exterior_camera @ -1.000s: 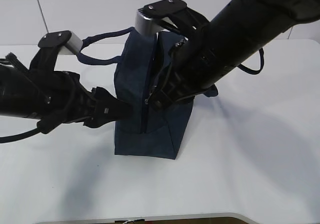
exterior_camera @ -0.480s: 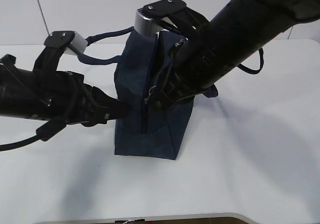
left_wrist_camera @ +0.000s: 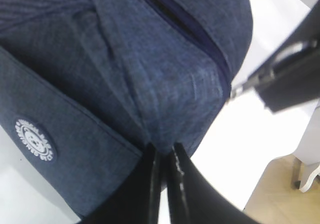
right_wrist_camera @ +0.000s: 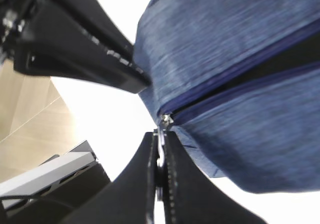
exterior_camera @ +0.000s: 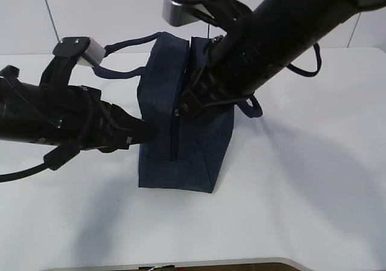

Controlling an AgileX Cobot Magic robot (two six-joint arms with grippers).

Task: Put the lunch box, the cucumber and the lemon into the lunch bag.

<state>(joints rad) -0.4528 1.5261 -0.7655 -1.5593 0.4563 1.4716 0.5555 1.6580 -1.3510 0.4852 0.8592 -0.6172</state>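
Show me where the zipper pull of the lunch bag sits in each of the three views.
Exterior view: zipper pull at middle, on the lunch bag's near end, under the right tool.
Left wrist view: at the right edge, a blurred silver piece.
Right wrist view: low centre, pinched in the right tool.
Shared landmark: the bag's zipper line.

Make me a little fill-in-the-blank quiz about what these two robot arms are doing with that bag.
1. The lunch bag standing on the table is dark ____ in colour.
2. The left gripper pinches a fold of the bag's ____.
3. The right gripper is shut on the silver zipper ____.
4. In the right wrist view, the zipper stands partly ____.

Missing words: navy; fabric; pull; open
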